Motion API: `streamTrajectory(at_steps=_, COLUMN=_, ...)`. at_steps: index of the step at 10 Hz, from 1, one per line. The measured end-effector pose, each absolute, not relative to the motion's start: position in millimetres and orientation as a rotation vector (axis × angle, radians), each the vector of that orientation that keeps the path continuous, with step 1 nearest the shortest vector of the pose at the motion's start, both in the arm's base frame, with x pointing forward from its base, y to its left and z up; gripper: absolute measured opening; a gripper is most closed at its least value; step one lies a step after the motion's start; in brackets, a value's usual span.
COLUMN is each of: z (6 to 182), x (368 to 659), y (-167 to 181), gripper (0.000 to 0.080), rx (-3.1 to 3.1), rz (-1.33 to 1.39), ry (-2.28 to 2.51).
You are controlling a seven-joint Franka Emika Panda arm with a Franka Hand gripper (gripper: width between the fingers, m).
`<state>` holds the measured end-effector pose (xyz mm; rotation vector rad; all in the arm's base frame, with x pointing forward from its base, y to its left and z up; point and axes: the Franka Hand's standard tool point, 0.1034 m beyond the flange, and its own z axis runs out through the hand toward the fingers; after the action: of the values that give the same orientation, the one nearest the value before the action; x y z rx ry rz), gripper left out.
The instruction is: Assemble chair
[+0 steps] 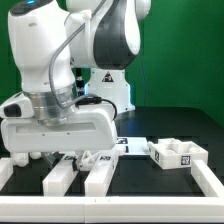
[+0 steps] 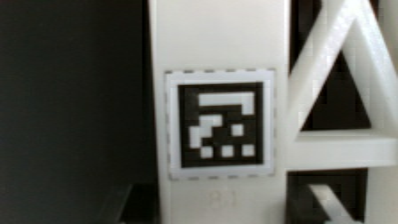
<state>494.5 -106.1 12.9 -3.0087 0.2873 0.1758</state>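
1. Several white chair parts [image 1: 88,176] lie on the black table [image 1: 150,185] in the exterior view. They're bunched at about 6 to 7 o'clock, near the front edge.
2. One more chunky piece, a block [image 1: 176,154] with black-and-white tags on it, sits at roughly 4 o'clock. It's well apart from that bunch and near the white border [image 1: 212,180].
3. Between the two groups, just past centre toward 4 o'clock, lies the flat marker board [image 1: 127,146].
4. Most of the frame from 9 to 12 o'clock is taken up by the arm [image 1: 95,45]. The gripper [image 1: 58,155] hangs low, right over the bunch at 7 o'clock, and looks to be down among the parts.
5. Up close in the wrist view you get a white bar [image 2: 214,50] with a square tag [image 2: 222,125] stuck on its face. Beside the bar are slanted white struts [image 2: 329,70] meeting a cross piece [image 2: 347,150], all a bit blurry. The other side of the bar is just dark.
6. Honestly can't tell whether the gripper is holding the bar. The tips show below the fat hand body in the exterior view, and the wrist view only shows the part.
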Motion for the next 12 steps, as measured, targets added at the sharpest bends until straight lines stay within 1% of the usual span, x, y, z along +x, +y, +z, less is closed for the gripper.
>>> streamTrajectory(at_steps=2, z=13.0, x=497, y=-119, gripper=0.0284, rx=-3.032, rz=0.122, ry=0.192)
streamTrajectory(at_steps=4, z=13.1, x=497, y=-120, gripper=0.0284, rx=-3.034, rz=0.119, ry=0.174)
streamTrajectory(at_steps=5, z=13.0, x=497, y=-120, gripper=0.0355, rx=-3.034, rz=0.119, ry=0.174)
streamTrajectory(at_steps=6, z=13.3, x=497, y=-119, gripper=0.0355, rx=-3.033, rz=0.121, ry=0.174)
streamTrajectory(at_steps=7, z=20.3, x=498, y=-113, gripper=0.0576, rx=-3.017, rz=0.142, ry=0.191)
streamTrajectory(at_steps=8, z=33.9, x=502, y=-104, gripper=0.0576, rx=-3.005, rz=0.144, ry=0.188)
streamTrajectory(at_steps=9, z=44.9, x=504, y=-94, gripper=0.0628, rx=-3.000, rz=0.133, ry=0.184)
streamTrajectory(at_steps=10, z=51.2, x=503, y=-82, gripper=0.0644, rx=-3.000, rz=0.128, ry=0.185)
streamTrajectory(at_steps=11, z=58.0, x=498, y=-64, gripper=0.0644, rx=-3.000, rz=0.126, ry=0.178)
streamTrajectory(at_steps=12, z=62.8, x=486, y=-42, gripper=0.0649, rx=-2.997, rz=0.133, ry=0.164)
